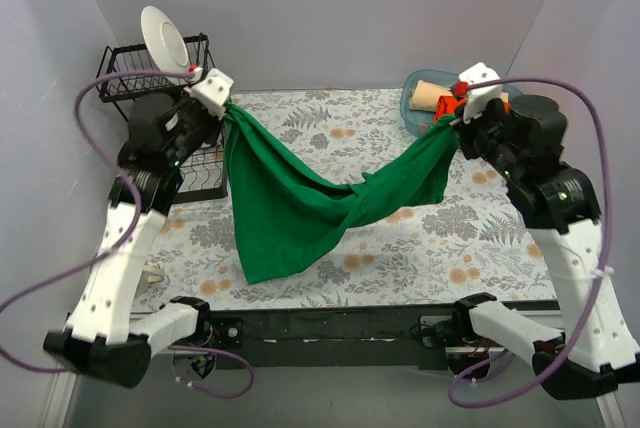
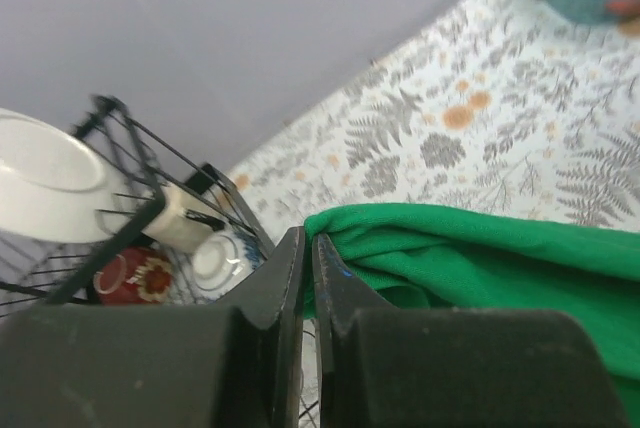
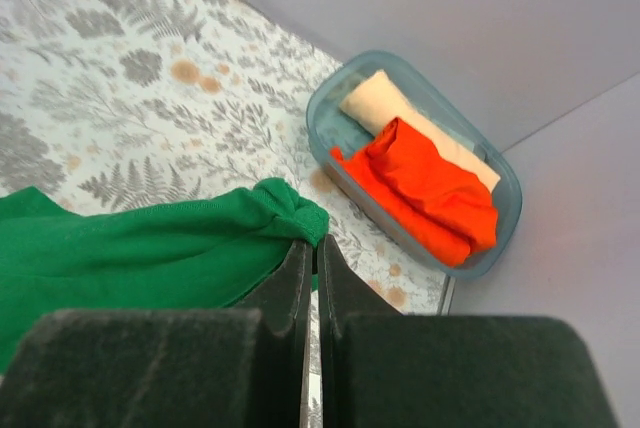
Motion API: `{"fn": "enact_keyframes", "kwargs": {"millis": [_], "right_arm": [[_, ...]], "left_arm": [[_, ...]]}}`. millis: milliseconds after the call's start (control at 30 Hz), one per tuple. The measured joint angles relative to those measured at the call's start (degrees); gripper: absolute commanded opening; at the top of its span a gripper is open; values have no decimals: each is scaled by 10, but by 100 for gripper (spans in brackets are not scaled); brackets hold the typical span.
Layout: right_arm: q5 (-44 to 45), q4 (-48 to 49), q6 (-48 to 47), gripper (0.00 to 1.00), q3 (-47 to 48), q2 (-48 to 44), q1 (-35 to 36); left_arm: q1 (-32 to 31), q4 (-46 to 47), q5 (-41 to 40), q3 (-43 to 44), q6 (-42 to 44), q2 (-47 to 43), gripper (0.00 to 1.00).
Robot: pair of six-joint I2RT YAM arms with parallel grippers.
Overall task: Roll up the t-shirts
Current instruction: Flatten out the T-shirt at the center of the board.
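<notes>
An emerald green t-shirt (image 1: 300, 198) hangs stretched between both grippers above the floral table, sagging in the middle with its lower part draped on the table at front left. My left gripper (image 1: 226, 106) is shut on one bunched edge of the green t-shirt (image 2: 480, 258) at the back left. My right gripper (image 1: 456, 120) is shut on the other bunched edge of the green t-shirt (image 3: 180, 248) at the back right. An orange-red t-shirt (image 3: 425, 188) and a pale tan t-shirt (image 3: 400, 113) lie rolled in a blue-grey tub (image 3: 330, 108).
A black wire dish rack (image 1: 130, 73) with a white plate (image 1: 165, 38) stands at the back left, close to my left gripper; cups (image 2: 222, 253) sit in it. The tub (image 1: 412, 108) sits at the back right corner. Grey walls enclose the table.
</notes>
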Motion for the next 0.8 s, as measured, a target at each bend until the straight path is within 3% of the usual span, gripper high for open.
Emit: {"fn": "enact_keyframes", "kwargs": {"millis": [100, 233, 300, 400, 500, 533, 600, 633, 800], "right_arm": [[16, 25, -22, 1, -31, 47, -1], [-7, 13, -74, 15, -83, 88, -4], [-47, -31, -125, 18, -134, 74, -5], [-88, -129, -203, 31, -204, 23, -5], [-95, -181, -236, 38, -232, -34, -4], [-93, -181, -237, 53, -234, -41, -5], [-92, -165, -222, 62, -234, -44, -5], [-88, -150, -211, 80, -234, -32, -5], [-92, -84, -132, 84, -212, 150, -26]], "left_arm": [[0, 3, 4, 14, -2, 101, 0], [1, -20, 12, -3, 2, 167, 0], [1, -32, 21, -24, 4, 165, 0], [1, -37, 39, -62, 6, 130, 0], [1, -40, 67, -94, 7, 78, 0], [1, -43, 81, -106, 7, 57, 0], [0, -46, 104, -122, 4, 33, 0], [0, -49, 116, -128, 2, 27, 0], [0, -78, 167, -140, -17, 59, 0]]}}
